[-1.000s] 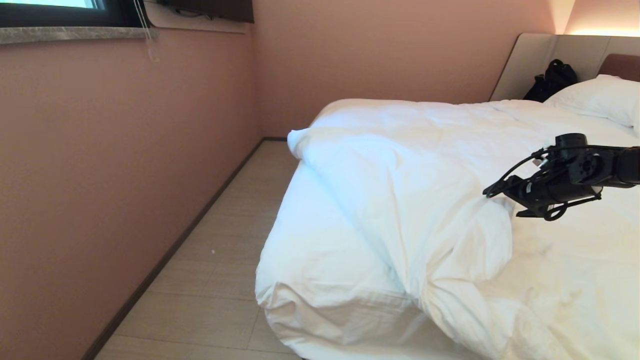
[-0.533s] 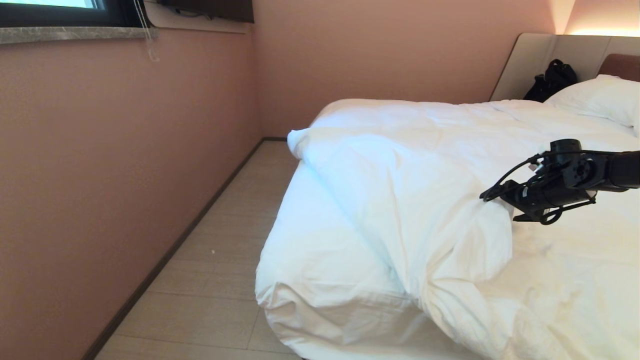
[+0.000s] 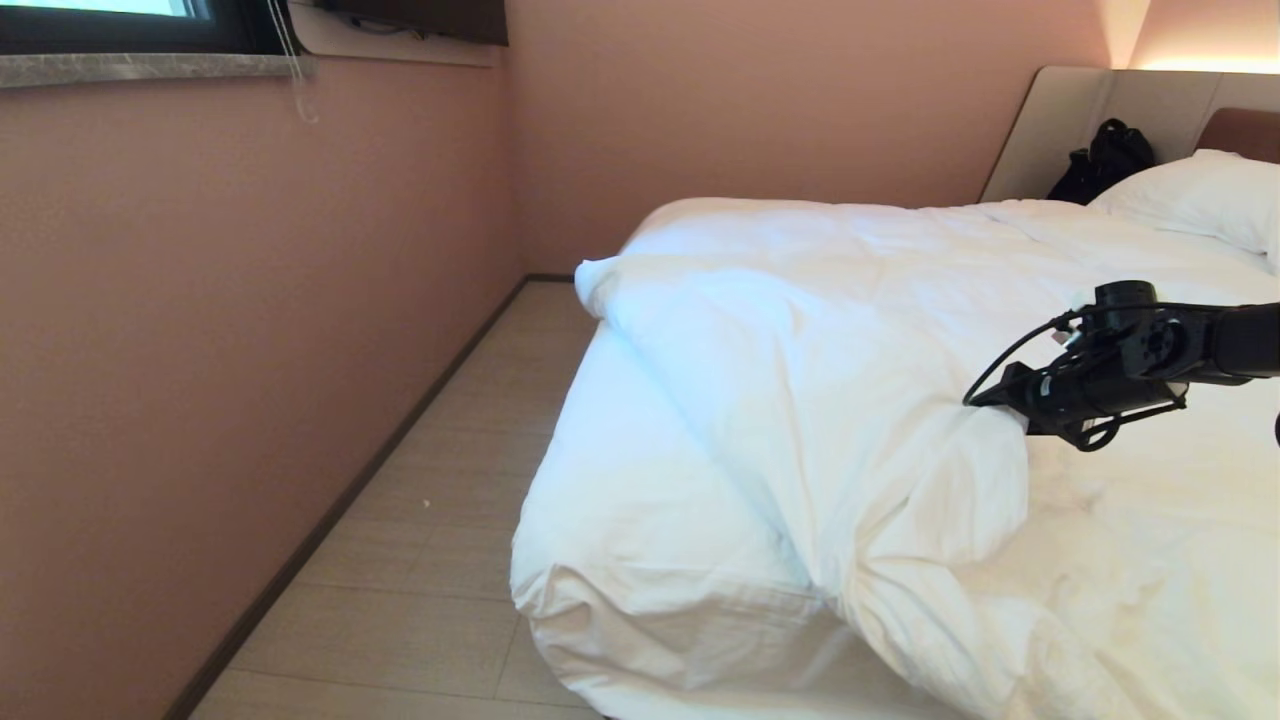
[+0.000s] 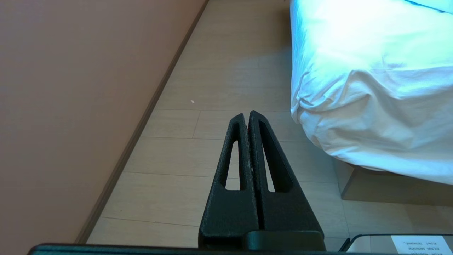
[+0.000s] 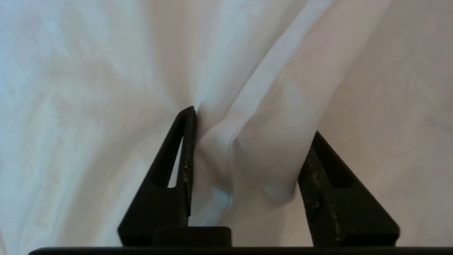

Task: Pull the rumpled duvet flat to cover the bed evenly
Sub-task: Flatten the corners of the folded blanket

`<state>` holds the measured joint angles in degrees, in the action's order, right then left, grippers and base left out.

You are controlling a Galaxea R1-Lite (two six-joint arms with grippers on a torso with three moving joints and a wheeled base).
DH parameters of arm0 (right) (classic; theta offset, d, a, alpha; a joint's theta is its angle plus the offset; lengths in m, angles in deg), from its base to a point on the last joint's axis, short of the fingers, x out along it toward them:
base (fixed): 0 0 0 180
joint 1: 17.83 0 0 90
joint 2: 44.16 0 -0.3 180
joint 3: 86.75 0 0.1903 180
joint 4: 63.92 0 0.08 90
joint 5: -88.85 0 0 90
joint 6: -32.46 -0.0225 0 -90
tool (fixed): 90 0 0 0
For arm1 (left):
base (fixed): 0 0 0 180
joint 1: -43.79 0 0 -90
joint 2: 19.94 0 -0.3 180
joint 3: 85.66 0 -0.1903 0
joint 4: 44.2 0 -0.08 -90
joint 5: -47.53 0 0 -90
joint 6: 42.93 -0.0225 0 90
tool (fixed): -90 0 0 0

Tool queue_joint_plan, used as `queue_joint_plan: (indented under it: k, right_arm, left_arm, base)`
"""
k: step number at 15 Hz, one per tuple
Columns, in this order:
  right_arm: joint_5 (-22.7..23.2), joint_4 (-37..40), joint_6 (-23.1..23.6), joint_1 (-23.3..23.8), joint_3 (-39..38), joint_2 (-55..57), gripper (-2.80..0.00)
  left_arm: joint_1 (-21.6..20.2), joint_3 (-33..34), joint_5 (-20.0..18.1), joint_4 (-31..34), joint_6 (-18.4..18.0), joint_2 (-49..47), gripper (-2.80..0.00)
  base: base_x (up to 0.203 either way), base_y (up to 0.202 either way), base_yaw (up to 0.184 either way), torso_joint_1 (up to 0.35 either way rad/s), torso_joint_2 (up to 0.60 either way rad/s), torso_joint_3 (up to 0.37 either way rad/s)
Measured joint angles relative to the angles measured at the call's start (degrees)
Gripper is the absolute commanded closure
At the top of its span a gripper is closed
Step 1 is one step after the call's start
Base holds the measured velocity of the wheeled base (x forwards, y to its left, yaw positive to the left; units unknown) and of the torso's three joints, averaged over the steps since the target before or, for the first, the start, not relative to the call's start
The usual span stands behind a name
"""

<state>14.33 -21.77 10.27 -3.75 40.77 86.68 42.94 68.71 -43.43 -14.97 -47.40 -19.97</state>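
the robot's right gripper (image 3: 985, 398) reaches in from the right over the bed (image 3: 640, 690), its tip sunk into a raised fold of the rumpled duvet (image 3: 820, 400). seen from the right wrist, the gripper (image 5: 247, 141) stands about half open, with a thick ridge of white duvet (image 5: 254, 148) bunched between the two black fingers (image 5: 184, 152); the cloth presses against both pads, though whether the fold is firmly pinched cannot be told. the duvet lies in a heap across the mattress, folded back on itself along a diagonal that runs from the far left corner toward the near right, leaving the near left corner of the bed under only a thinner white layer that drapes over the edge. a white pillow (image 3: 1195, 195) rests at the head, against the beige headboard (image 3: 1080, 110), with a black bag (image 3: 1105, 160) leaning beside it. pale floorboards (image 3: 440, 520) run between the bed and a pink wall (image 3: 220, 330) under a dark-framed window (image 3: 120, 25). the left gripper (image 4: 247, 115) is out of the head view; its own camera shows it hanging low beside the bed's near corner, pointed over the floor (image 4: 226, 71), its fingers pressed together and holding nothing, with the draped white bedding (image 4: 371, 88) and the taupe base (image 4: 389, 189) to one side.
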Motion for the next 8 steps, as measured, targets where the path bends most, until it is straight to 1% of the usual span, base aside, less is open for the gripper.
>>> queue_joint_plan:
  k: [8]
  right_arm:
    - [-0.1, 0.2, -0.1, -1.3, -0.4, -0.4, 0.00]
  left_arm:
    - [0.0, 0.0, 0.0, -0.1, 0.1, 0.0, 0.00]
  base:
    - [0.000, 0.000, 0.000, 0.000, 0.00, 0.000]
